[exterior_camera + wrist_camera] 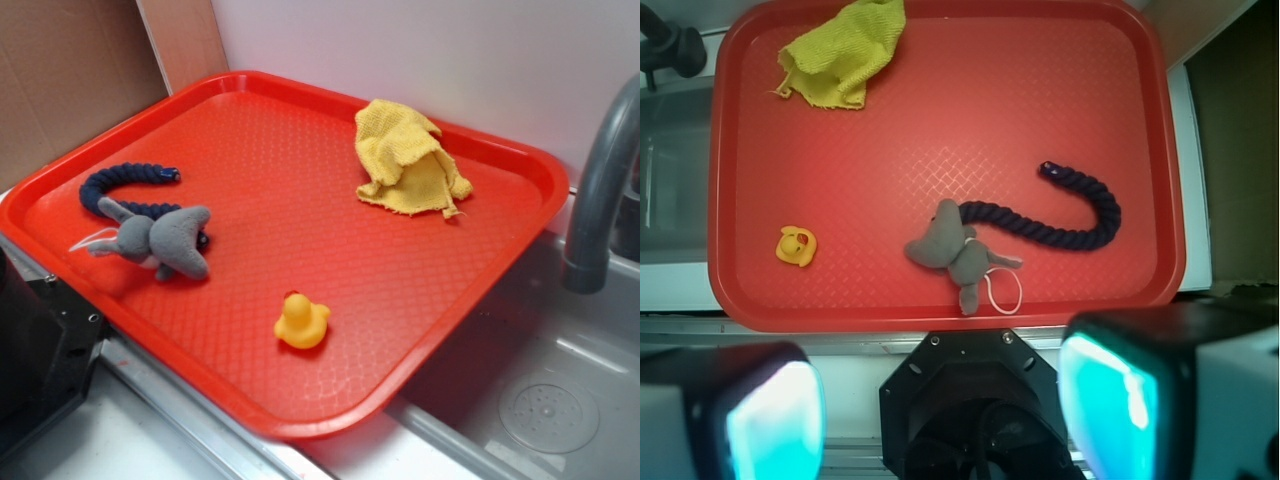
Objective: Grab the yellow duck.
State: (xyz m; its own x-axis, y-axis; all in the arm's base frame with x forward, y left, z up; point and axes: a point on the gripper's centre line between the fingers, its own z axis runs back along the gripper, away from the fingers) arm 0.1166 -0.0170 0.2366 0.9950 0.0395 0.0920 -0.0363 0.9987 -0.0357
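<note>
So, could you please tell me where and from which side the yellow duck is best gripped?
Probably across the rounded body of the yellow duck, coming straight down from above. It sits alone on the red tray, well clear of the grey plush toy, so the gripper has room.

A kitchen-style sink setup — likely a toy or test one. At the right of the exterior frame a curved grey plastic faucet [600, 190] rises over a grey basin with a round drain [548, 410]. A textured red plastic tray [300, 190] sits beside it — brown cardboard [70, 80] fills the upper left.
</note>
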